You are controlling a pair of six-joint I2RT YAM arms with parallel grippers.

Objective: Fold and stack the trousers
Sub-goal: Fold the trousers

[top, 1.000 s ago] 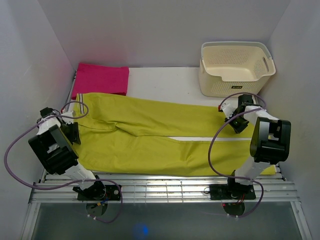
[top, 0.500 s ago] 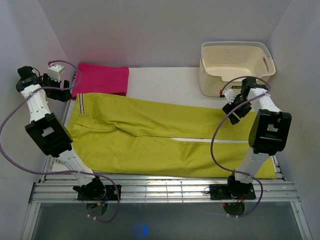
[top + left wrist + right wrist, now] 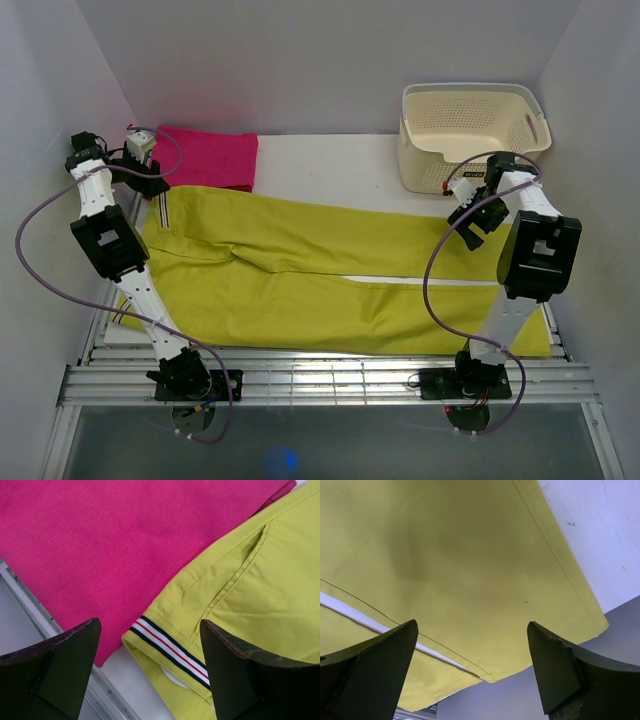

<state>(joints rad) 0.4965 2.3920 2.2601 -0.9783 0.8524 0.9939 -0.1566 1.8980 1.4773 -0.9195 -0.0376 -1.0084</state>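
Top external: long lime-green fabric trousers (image 3: 300, 270) lie flat on the white worktop (image 3: 330, 165). Waistband at left, 2 leg ends at right. The far waistband corner touches a folded magenta-pink cloth (image 3: 205, 155). A cream perforated plastic basket (image 3: 470, 135) stands at far right, apart from the fabric. Left claw (image 3: 148, 178) hangs over the waistband corner, right claw (image 3: 472, 215) over the far leg end. Claw opening not readable from this view.

Left wrist: left claw (image 3: 149, 625) spread wide, its dark fingers (image 3: 65, 665) holding nothing. Detail lost from above: a navy, white and red striped band (image 3: 167, 647) on the trousers (image 3: 265, 595) and a stitched pocket seam (image 3: 235, 575). The pink cloth (image 3: 115, 545) lies just beside, and I cannot tell which overlaps.

Right wrist: right claw (image 3: 472, 625) also wide apart and empty, fingers (image 3: 560, 675) clear of the fabric. Below is the hemmed leg end (image 3: 570, 575) of the trousers (image 3: 445, 555), a thin pale stripe (image 3: 350, 611) and bare worktop (image 3: 600, 530).
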